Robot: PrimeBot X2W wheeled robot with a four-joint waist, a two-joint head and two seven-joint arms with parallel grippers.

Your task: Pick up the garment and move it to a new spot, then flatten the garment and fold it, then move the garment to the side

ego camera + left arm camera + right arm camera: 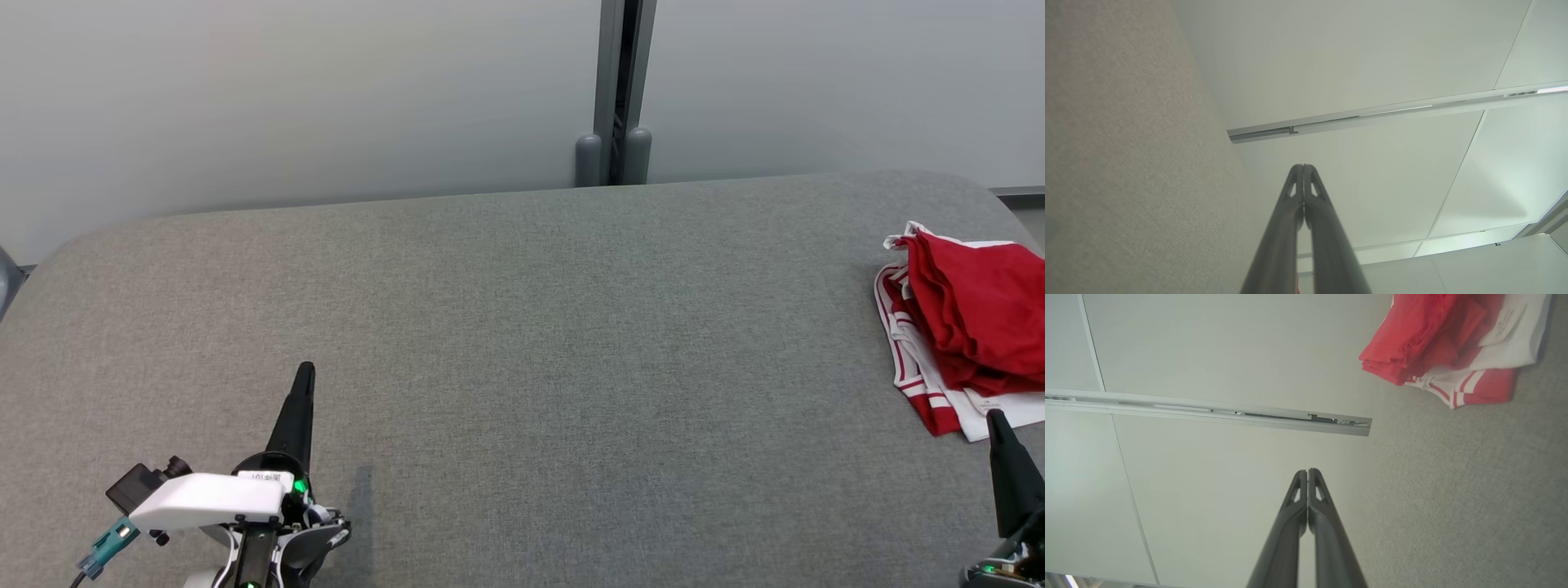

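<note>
The garment [967,322] is red with white trim and stripes, lying bunched and folded at the table's far right edge; the right wrist view has the garment [1437,339] at its top right. My right gripper [998,418] is shut and empty at the lower right, its tip just in front of the garment's near white hem. In the right wrist view its fingers [1306,473] are pressed together. My left gripper [305,369] sits at the lower left, shut with nothing in it, far from the garment. Its closed fingers [1303,167] point forward over the table.
The grey fabric-covered table [522,343] spreads wide between the two grippers. Behind it stands a pale wall with a grey vertical post [616,90]. The table's corners are rounded at left and right.
</note>
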